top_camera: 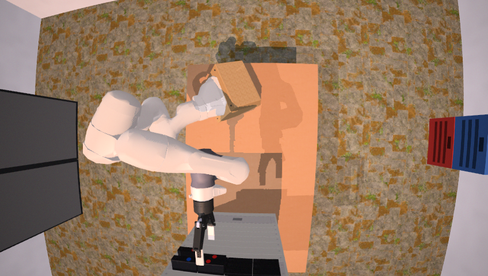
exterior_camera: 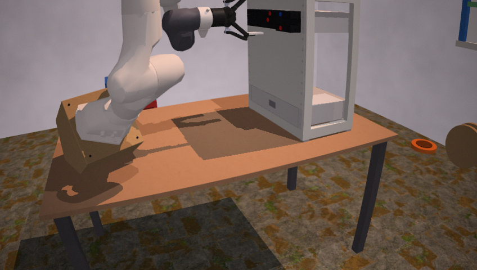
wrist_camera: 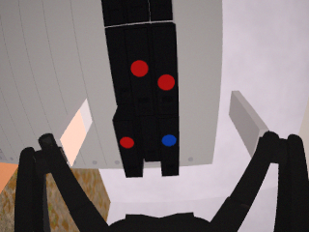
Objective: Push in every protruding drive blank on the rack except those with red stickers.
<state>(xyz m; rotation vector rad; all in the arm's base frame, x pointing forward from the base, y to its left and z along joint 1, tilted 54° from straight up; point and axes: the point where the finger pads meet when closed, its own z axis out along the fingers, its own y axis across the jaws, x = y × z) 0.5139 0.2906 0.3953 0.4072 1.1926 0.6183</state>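
Drive blanks — red and blue stickers — face our hand, spread wide and gripping nothing, beside the rack.

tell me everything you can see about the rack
The rack is a tall pale-grey cabinet with an open-frame side, standing upright near the far end of the orange table. A row of black drive blanks crosses its top; three carry red dots, one a blue dot. The open gripper hovers beside that row, holding nothing.

Grey walls — mottled brown floor.
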